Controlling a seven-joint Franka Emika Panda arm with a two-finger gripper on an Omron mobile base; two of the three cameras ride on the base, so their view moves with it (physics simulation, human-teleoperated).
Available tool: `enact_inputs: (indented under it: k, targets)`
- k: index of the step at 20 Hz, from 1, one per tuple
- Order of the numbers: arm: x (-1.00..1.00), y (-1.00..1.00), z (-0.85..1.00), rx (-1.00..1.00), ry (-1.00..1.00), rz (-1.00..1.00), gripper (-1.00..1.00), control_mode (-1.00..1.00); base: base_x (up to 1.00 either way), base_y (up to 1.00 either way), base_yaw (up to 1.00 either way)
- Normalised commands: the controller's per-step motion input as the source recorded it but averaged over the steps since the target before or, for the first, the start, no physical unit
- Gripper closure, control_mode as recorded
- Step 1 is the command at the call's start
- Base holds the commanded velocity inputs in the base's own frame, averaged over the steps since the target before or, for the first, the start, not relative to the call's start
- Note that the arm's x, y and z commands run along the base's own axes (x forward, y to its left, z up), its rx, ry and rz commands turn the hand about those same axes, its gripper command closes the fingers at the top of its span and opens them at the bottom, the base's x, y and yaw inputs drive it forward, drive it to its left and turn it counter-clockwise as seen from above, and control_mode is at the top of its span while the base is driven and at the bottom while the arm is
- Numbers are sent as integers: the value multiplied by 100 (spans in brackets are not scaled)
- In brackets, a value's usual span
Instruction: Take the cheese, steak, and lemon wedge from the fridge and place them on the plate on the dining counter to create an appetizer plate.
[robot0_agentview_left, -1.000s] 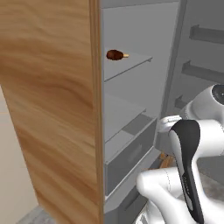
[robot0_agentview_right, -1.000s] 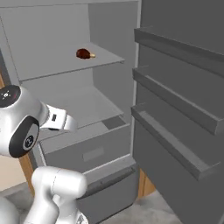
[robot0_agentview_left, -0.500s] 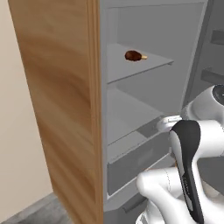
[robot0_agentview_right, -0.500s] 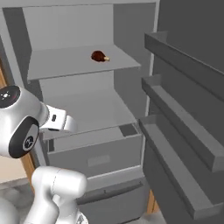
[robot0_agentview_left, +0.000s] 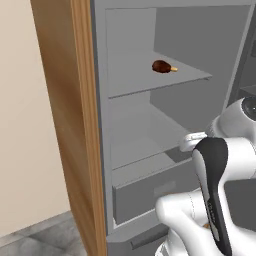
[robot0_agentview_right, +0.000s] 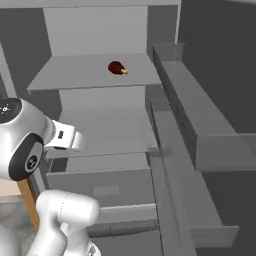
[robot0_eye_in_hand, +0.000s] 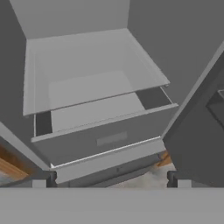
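Both base views have swung since half a second ago, a shift of the camera, so the tall grey fridge (robot0_agentview_right: 100, 30) interior now sits more squarely ahead. The small rounded dark reddish-brown steak (robot0_agentview_left: 161, 66) lies alone on the upper flat grey shelf (robot0_agentview_right: 75, 75), towards the back. In the hand view the two-finger gripper (robot0_eye_in_hand: 111, 179) points at the grey drawer (robot0_eye_in_hand: 105, 140), its fingers spread wide apart, holding nothing.

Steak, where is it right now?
The steak lies alone on the fridge's upper shelf, toward the right in the left base view, above the drawer.
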Motion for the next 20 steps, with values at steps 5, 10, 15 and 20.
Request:
enact_inputs:
  k: [5, 10, 15, 20]
  targets:
    - [0, 0, 0, 0, 0, 0, -100, 100, 24, -39, 26]
    - [0, 0, 0, 0, 0, 0, -100, 100, 73, 17, 13]
    - [0, 0, 0, 0, 0, 0, -100, 100, 46, 11, 0]
    - [30, 2, 4, 0, 0, 0, -100, -100, 8, 2, 0]
